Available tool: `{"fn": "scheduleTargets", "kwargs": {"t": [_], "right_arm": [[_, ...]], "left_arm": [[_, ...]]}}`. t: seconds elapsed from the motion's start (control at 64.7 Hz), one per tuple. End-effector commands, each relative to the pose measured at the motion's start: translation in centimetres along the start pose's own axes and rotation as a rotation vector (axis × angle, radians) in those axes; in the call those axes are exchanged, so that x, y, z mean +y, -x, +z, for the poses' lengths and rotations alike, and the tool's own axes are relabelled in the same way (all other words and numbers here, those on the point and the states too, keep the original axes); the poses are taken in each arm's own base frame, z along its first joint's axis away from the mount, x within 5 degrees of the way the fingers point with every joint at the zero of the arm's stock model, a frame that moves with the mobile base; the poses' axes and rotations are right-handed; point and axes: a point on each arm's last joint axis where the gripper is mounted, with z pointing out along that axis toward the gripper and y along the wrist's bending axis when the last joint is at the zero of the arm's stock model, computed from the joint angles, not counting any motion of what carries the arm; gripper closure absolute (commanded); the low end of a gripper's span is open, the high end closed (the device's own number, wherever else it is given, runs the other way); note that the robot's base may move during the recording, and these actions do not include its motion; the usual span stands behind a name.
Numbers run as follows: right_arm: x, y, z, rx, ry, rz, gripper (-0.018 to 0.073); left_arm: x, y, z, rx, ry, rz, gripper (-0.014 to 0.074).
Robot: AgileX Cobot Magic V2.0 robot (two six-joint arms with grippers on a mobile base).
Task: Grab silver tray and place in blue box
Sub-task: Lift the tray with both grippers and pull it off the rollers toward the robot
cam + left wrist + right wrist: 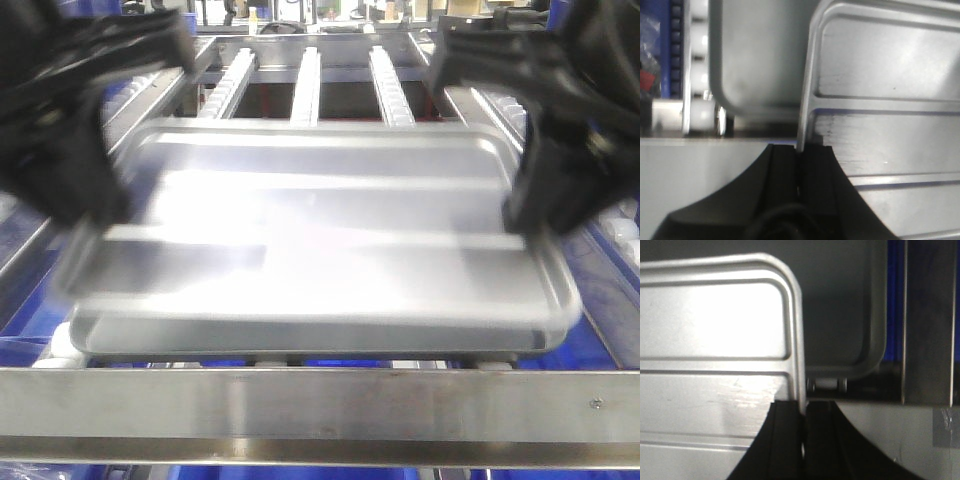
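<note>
- I can read no text, number or brand in any of my views.
- The silver tray (320, 230) shows me plain brushed metal, with no legible marking.
- The grey tape patch (945, 427) looks blank to me.
- The packet (647, 55) in my left wrist view is too blurred to read.

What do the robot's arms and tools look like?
The matte black left tool and black right tool each have two flat fingers widening into a curved black body. The left arm and right arm are bulky, black and blurred. No markings show.
</note>
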Motion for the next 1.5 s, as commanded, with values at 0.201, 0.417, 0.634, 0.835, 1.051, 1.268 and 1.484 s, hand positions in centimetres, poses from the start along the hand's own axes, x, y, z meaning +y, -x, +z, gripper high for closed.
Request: {"fn": "scheduleTargets", "kwargs": {"t": [0.201, 0.417, 0.634, 0.835, 1.051, 1.268, 1.484], "right_arm": [[1.2, -1.4, -2.0, -0.052, 0.008, -0.034, 0.0501], [1.2, -1.3, -2.1, -0.072, 0.002, -0.043, 0.0501], [1.2, -1.3, -2.1, -0.076, 0.0, -0.047, 0.0501], [1.2, -1.3, -2.1, -0.077, 0.0, -0.048, 0.0501], [1.2, -1.3, -2.1, -0.077, 0.0, -0.048, 0.0501], [1.2, -1.3, -2.1, -0.077, 0.0, -0.048, 0.0501], [1.2, -1.3, -2.1, -0.077, 0.0, -0.048, 0.0501]], "left_arm": [[0.5, -0.8, -1.7, -0.042, 0.027, 0.013, 0.07], [0.6, -0.9, -1.7, -0.041, 0.028, 0.012, 0.07], [0.6, -0.9, -1.7, -0.041, 0.028, 0.012, 0.07], [0.6, -0.9, -1.7, -0.041, 0.028, 0.012, 0.07], [0.6, -0.9, -1.7, -0.041, 0.028, 0.012, 0.07], [0.6, -0.9, -1.7, -0.041, 0.028, 0.012, 0.07], [0.6, -0.9, -1.7, -0.041, 0.028, 0.012, 0.07]]}}
